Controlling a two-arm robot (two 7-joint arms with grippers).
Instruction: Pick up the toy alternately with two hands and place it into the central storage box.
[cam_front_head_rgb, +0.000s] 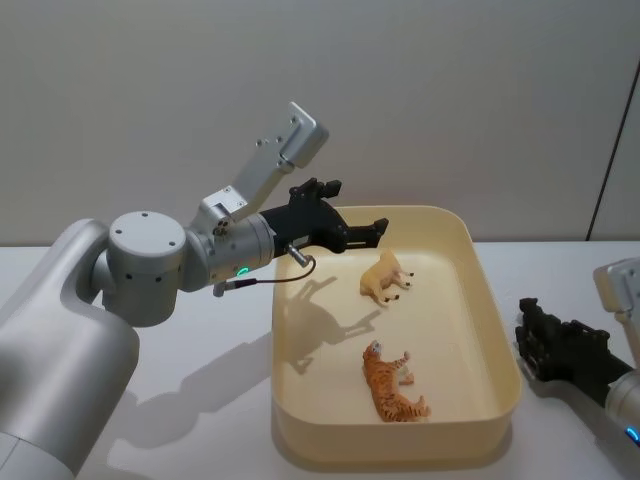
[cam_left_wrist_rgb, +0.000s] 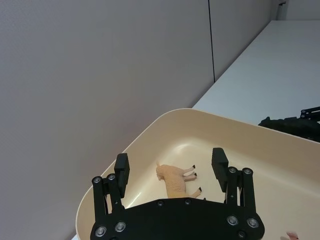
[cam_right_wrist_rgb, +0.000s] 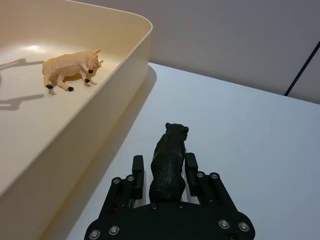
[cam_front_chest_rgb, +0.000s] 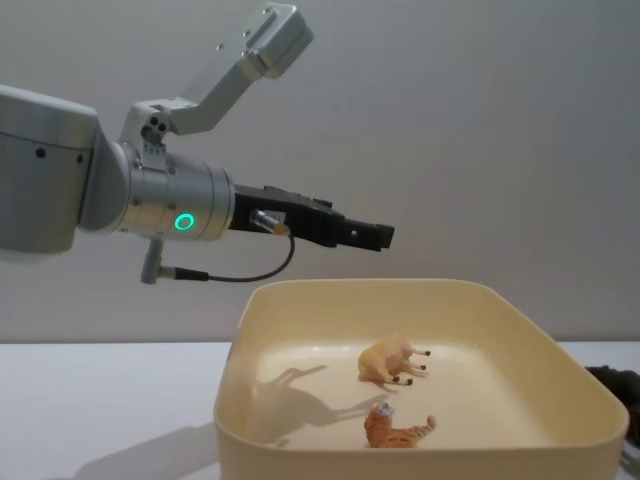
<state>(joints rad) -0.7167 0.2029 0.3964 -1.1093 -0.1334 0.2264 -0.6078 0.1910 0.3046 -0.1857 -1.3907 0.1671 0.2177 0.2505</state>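
The central storage box (cam_front_head_rgb: 497, 300) is a cream-yellow tub in the middle of the white table. A pale tan toy animal (cam_front_head_rgb: 385, 277) lies on its side at the back of the tub, and an orange striped tiger (cam_front_head_rgb: 390, 382) lies nearer the front. My left gripper (cam_front_head_rgb: 372, 232) hovers open over the tub's back left corner; in the left wrist view nothing is between the fingers (cam_left_wrist_rgb: 121, 167). Right of the tub, low over the table, my right gripper (cam_right_wrist_rgb: 164, 165) is closing on a black toy animal (cam_right_wrist_rgb: 170, 145) standing upright between its fingers.
The tub's right wall (cam_right_wrist_rgb: 100, 115) stands close to the left of the right gripper (cam_front_head_rgb: 545, 345). White tabletop (cam_right_wrist_rgb: 250, 130) spreads beyond the black toy. A grey wall runs behind the table, and a cable (cam_front_chest_rgb: 250, 275) loops under the left wrist.
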